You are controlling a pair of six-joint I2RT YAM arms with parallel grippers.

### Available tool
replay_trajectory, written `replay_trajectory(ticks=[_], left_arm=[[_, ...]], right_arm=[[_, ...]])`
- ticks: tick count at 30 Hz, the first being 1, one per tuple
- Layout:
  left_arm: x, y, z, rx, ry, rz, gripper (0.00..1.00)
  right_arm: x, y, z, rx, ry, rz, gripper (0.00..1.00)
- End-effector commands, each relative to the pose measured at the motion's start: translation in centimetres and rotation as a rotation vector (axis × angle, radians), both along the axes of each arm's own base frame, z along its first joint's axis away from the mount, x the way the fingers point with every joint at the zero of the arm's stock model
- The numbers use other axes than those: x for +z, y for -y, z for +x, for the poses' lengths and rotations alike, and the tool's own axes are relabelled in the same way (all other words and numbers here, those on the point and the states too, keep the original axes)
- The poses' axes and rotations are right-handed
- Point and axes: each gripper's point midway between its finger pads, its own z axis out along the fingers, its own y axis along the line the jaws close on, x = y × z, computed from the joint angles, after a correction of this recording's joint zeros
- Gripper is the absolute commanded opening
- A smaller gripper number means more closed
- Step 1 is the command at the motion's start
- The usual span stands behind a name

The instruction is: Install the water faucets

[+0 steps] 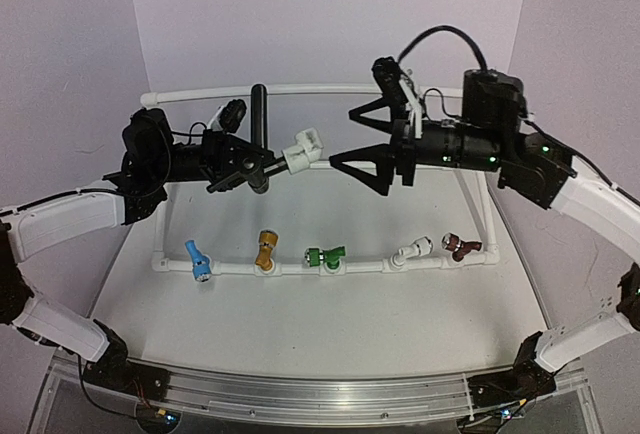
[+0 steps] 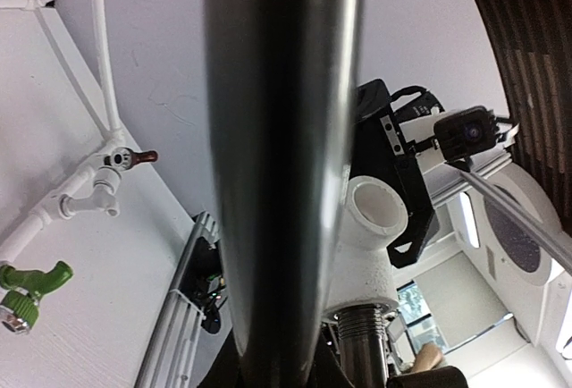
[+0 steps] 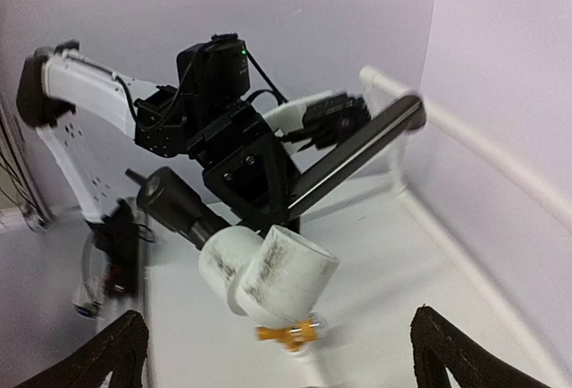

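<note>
My left gripper [image 1: 252, 166] is shut on the dark faucet [image 1: 262, 159] and holds it in the air over the back of the table. The faucet's long black lever [image 1: 260, 119] points up and fills the left wrist view [image 2: 277, 138]. Its white pipe fitting [image 1: 303, 148] sticks out to the right on a threaded metal stub [image 2: 362, 343]. The fitting's open end [image 3: 281, 272] faces my right gripper [image 1: 352, 139]. That gripper is open and empty, just right of the fitting, with one fingertip [image 3: 107, 352] on each side and not touching it.
A white pipe frame [image 1: 360, 266] lies on the table. On its front rail sit a blue [image 1: 197, 260], a yellow [image 1: 265, 250], a green [image 1: 325, 256], a white [image 1: 412, 250] and a brown faucet [image 1: 462, 246]. The rear rail [image 1: 200, 94] runs behind the grippers.
</note>
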Motion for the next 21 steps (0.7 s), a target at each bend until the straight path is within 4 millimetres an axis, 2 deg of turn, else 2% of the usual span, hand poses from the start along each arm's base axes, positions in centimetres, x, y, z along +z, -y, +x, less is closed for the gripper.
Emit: replay_trajectory(ticks=[1, 4, 7, 11, 16, 21], left_arm=[[4.9, -0.5, -2.3, -0.123, 0.043, -0.150, 0.00], [4.9, -0.2, -2.3, -0.165, 0.014, -0.153, 0.00], [4.8, -0.1, -2.5, -0.198, -0.001, -0.150, 0.00], [4.5, 0.2, -2.6, -0.213, -0.018, -0.124, 0.00], [4.3, 1.4, -4.1, -0.278, 0.001, -0.084, 0.00], [4.2, 1.9, -4.6, -0.303, -0.001, -0.068, 0.00]], right_arm=[[3.9, 3.0, -1.6, -0.005, 0.697, -0.062, 0.98], [3.2, 2.8, -3.6, 0.032, 1.012, -0.113, 0.98], [2.5, 2.0, -4.7, 0.066, 1.236, -0.164, 0.98], [2.3, 1.0, -4.9, 0.094, 1.410, -0.218, 0.98], [0.0, -0.1, -5.2, 0.191, 1.651, -0.305, 0.95], [-1.2, -1.3, -5.0, 0.246, 1.779, -0.339, 0.89]])
